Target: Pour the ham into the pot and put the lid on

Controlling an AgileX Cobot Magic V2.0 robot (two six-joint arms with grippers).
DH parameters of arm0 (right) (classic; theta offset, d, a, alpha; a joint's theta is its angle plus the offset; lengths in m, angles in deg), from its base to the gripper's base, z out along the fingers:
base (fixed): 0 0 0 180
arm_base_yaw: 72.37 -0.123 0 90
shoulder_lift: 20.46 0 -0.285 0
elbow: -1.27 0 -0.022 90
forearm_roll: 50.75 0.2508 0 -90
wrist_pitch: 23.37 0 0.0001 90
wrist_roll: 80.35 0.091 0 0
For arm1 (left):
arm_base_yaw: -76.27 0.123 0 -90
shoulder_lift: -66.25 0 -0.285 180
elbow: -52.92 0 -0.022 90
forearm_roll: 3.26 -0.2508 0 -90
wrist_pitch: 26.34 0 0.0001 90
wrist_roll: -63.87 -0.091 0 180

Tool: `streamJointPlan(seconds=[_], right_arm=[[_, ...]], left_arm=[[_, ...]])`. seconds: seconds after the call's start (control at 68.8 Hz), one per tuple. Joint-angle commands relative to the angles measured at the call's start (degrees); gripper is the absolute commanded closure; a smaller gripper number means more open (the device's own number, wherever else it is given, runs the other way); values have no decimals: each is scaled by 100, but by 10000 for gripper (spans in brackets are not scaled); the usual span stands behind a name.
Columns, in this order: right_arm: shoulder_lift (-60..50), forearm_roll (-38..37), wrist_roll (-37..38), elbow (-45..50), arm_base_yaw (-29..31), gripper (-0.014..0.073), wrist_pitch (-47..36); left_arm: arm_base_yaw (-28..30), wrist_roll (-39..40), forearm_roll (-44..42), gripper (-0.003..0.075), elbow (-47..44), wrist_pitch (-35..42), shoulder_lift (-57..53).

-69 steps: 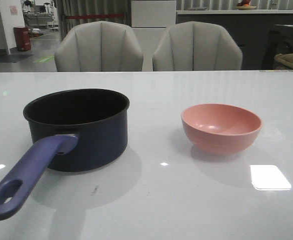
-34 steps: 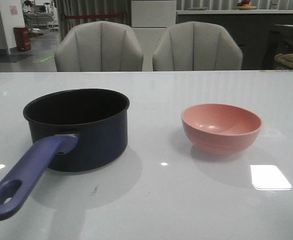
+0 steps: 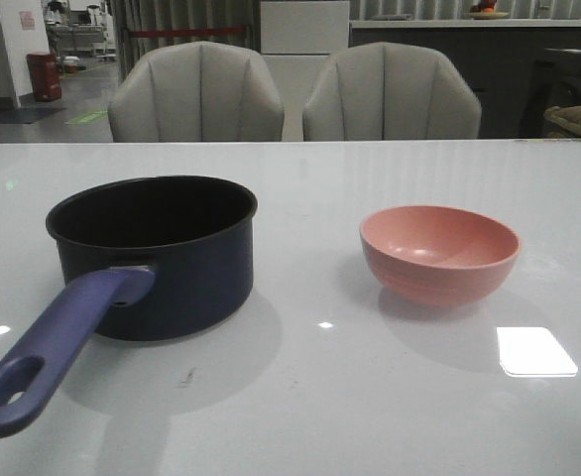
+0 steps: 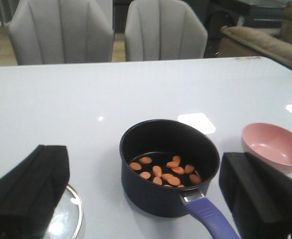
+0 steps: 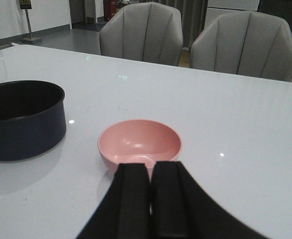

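Half the lid (image 4: 66,216) behind left claw (image 4: 146,199)

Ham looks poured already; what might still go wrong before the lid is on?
The lid lies flat on the table, so the open left gripper may slip on its knob, which is out of view. The pot handle juts toward the robot and could be bumped, jostling the ham.

Orange ham (image 4: 166,172) inside navy pot (image 3: 157,253), glass lid (image 4: 66,219) beside it
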Motion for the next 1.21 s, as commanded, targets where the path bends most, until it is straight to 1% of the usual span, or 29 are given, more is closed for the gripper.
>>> streamJointPlan(seconds=[0.0, 0.073, 0.291, 0.436, 0.61, 0.828, 1.191], right_arm=[[41, 31, -70, -160, -2, 442, -503], [41, 31, -70, -160, -2, 442, -503], [41, 31, -70, -160, -2, 442, -492], [41, 31, -70, -160, -2, 442, -486], [41, 31, -70, -160, -2, 442, -486], [41, 31, -70, -160, -2, 442, -486], [41, 31, -70, -160, -2, 442, -486]], left_arm=[[284, 478, -312, 57, 518, 208, 787], [592, 478, -433, 57, 817, -25, 1296], [1583, 490, -405, 57, 1690, -855, 2950], [1874, 490, -435, 57, 2250, -1467, 4017], [1908, 490, -525, 58, 2794, -1890, 5049], [1908, 490, -801, 57, 3168, -2104, 6045], [1908, 490, -801, 57, 3725, -2155, 6972]])
